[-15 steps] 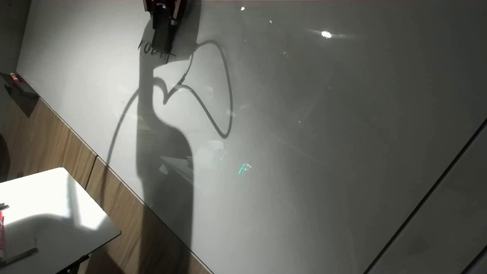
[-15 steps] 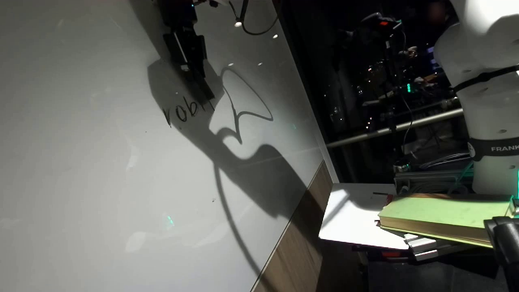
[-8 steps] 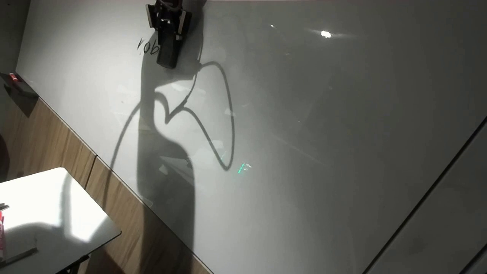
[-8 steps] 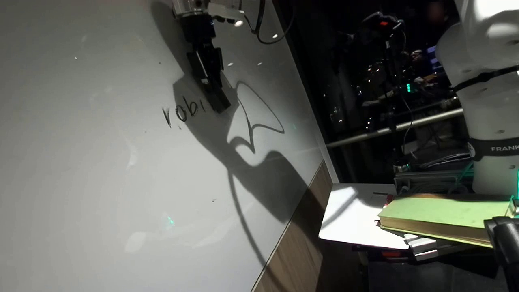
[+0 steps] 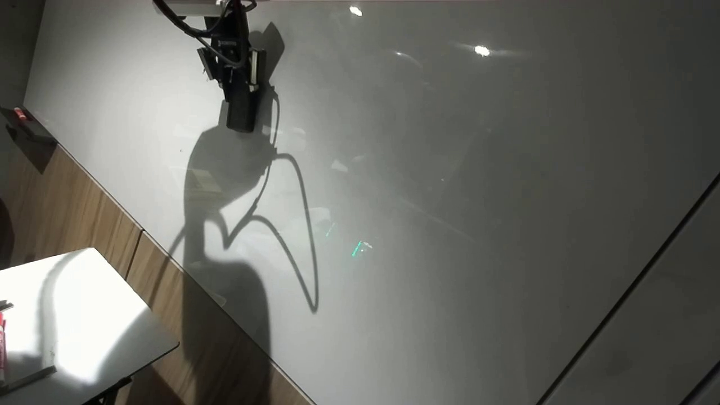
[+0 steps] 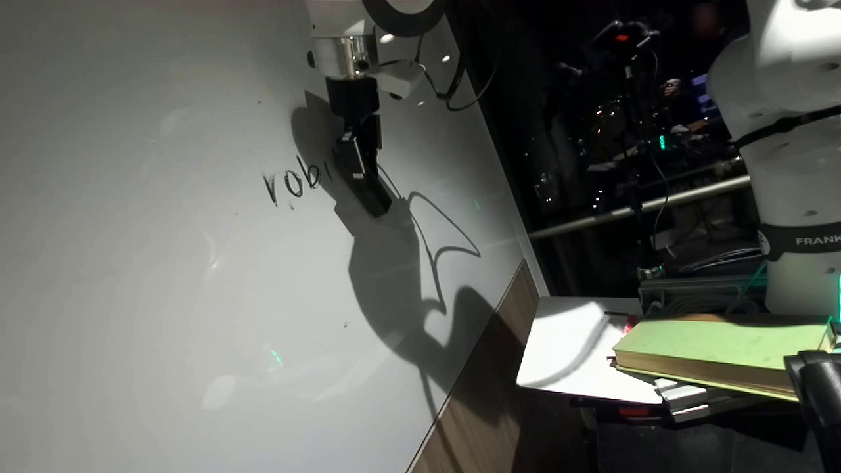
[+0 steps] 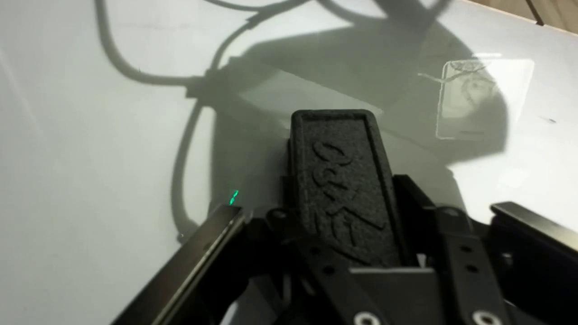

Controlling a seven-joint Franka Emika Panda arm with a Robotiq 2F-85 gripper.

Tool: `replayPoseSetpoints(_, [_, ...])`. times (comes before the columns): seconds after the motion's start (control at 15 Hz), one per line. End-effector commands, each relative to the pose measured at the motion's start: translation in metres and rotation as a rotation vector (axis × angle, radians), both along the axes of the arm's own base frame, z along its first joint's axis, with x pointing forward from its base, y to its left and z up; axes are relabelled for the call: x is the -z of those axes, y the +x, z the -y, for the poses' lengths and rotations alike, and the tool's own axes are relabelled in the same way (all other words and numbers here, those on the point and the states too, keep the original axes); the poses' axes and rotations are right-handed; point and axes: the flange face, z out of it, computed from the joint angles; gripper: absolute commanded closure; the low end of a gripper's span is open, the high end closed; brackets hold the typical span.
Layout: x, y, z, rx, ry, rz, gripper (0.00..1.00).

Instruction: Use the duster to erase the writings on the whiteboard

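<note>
The duster (image 5: 241,115) is a dark grey block; it also shows in an exterior view (image 6: 374,197) and in the wrist view (image 7: 343,180). My gripper (image 7: 345,198) is shut on its sides, and the duster's far end sticks out past the fingers. The gripper shows in both exterior views (image 5: 239,90) (image 6: 361,161). The whiteboard (image 5: 450,197) lies behind the duster; I cannot tell whether they touch. The writings (image 6: 294,184) show as "rob" plus a short stroke, left of the gripper. My arm and gripper hide their place in an exterior view. No letters show in the wrist view.
A brown wooden strip (image 5: 180,292) runs along the board's lower edge. A small white table (image 5: 84,304) stands before it. A green block-like object (image 6: 709,348) and the robot's base (image 6: 801,190) are beside it. A small holder with a red marker (image 5: 21,114) is at the strip's end.
My gripper has moved down along the board with the duster in its grip, past the end of the word. More of the arm has come into view. The "rob" letters look the same.
</note>
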Motion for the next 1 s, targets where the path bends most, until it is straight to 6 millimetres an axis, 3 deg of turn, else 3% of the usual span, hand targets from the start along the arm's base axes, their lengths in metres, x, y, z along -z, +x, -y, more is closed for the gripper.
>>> replayPoseSetpoints(0.0, [-0.008, 0.01, 0.009, 0.006, -0.009, 0.092, 0.7])
replayPoseSetpoints(0.6, [-0.039, 0.005, -0.031, -0.001, 0.013, 0.148, 0.7])
replayPoseSetpoints(0.93, [-0.044, -0.002, -0.063, -0.046, 0.033, 0.165, 0.7])
